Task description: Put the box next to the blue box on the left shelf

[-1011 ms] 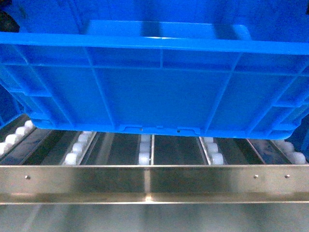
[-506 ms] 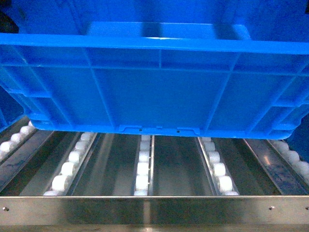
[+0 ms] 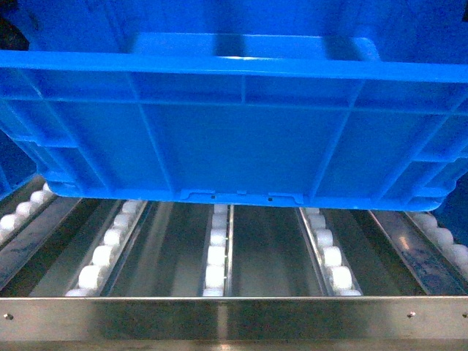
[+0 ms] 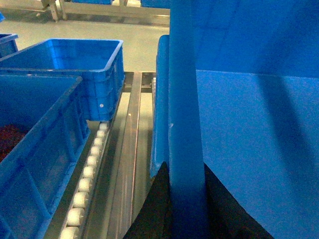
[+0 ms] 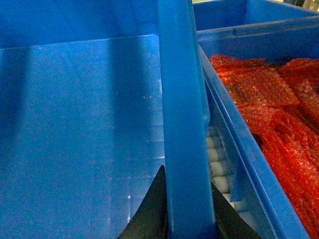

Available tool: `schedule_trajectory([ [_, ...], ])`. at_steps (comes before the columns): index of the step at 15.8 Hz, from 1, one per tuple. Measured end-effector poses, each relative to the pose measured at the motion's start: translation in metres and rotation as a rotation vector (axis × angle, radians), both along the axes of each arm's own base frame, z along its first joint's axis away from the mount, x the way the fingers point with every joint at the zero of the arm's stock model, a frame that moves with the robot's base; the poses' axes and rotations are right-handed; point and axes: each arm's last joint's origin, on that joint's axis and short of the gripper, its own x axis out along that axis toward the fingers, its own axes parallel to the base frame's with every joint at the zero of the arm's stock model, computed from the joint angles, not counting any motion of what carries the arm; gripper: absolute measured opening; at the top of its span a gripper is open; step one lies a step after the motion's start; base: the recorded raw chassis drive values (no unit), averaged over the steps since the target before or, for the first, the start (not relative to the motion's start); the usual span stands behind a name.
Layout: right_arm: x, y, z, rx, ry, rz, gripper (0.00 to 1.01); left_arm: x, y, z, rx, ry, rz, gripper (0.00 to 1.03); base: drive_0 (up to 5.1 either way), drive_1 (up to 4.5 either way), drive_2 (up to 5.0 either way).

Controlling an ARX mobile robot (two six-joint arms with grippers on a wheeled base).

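Note:
The box (image 3: 234, 139), a large bright blue open-top crate with ribbed walls, fills the upper head view over the left shelf (image 3: 234, 318). Lanes of white rollers (image 3: 214, 256) run under it. Whether its base touches them I cannot tell. My left gripper (image 4: 184, 168) is shut on the box's left rim (image 4: 182, 89), one dark finger on each side of the wall. My right gripper (image 5: 187, 178) is shut the same way on the right rim (image 5: 179, 84). A blue box (image 4: 35, 129) stands on the rollers to the left, a roller lane apart from the held one.
Behind that left neighbour stands another blue crate (image 4: 75, 64). Close on the right, a blue crate (image 5: 249, 149) holds red bubble-wrap bags (image 5: 269, 94), with a narrow strip of rollers (image 5: 219, 164) between. The steel front rail crosses the bottom of the head view.
In the head view the steel rail has dropped lower in the picture and more of the roller lanes show. The box keeps its place in view and both grips are unchanged.

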Motion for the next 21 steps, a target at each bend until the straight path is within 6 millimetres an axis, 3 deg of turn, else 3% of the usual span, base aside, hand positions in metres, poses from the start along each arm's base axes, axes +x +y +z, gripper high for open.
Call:
schedule_trajectory([
  [8, 0.0, 0.0, 0.0, 0.0, 0.0, 0.0, 0.08, 0.0, 0.0, 0.0, 0.0, 0.0, 0.0, 0.09, 0.1, 4.35, -4.1],
  [21, -0.0004, 0.0021, 0.0002, -0.033, 0.03, -0.022, 0.08, 0.0, 0.0, -0.0001, 0.001, 0.001, -0.001, 0.09, 0.0, 0.0, 0.0],
])
